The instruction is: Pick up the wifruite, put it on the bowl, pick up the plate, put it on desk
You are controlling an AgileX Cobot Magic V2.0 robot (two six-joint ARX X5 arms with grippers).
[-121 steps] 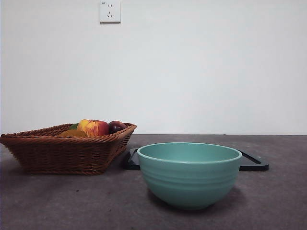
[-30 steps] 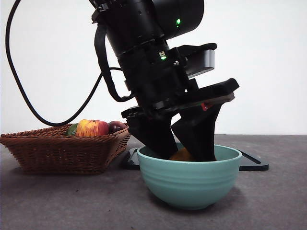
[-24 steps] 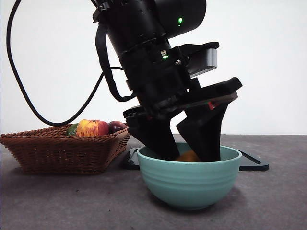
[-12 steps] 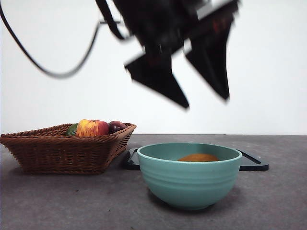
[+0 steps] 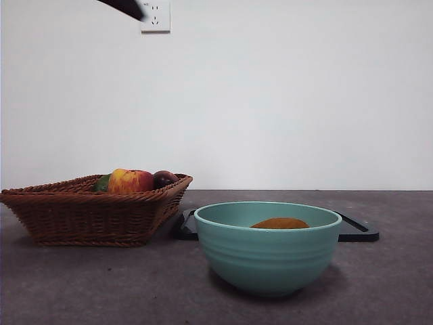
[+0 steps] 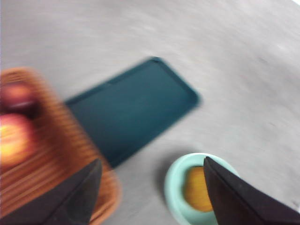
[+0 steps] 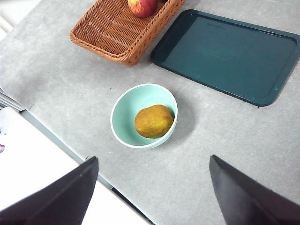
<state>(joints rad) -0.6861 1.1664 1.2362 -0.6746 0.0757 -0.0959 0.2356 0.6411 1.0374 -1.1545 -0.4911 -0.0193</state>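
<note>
Open above bowl (image 5: 267,247); basket (image 5: 91,210) close at ten o'clock, tray (image 7: 227,56) close behind at twelve.

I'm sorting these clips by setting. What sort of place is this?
Probably a lab or test bench, not a kitchen: a bare white wall with one socket, a plain grey desk, and staged props, namely a bowl, wicker basket and dark tray.
</note>
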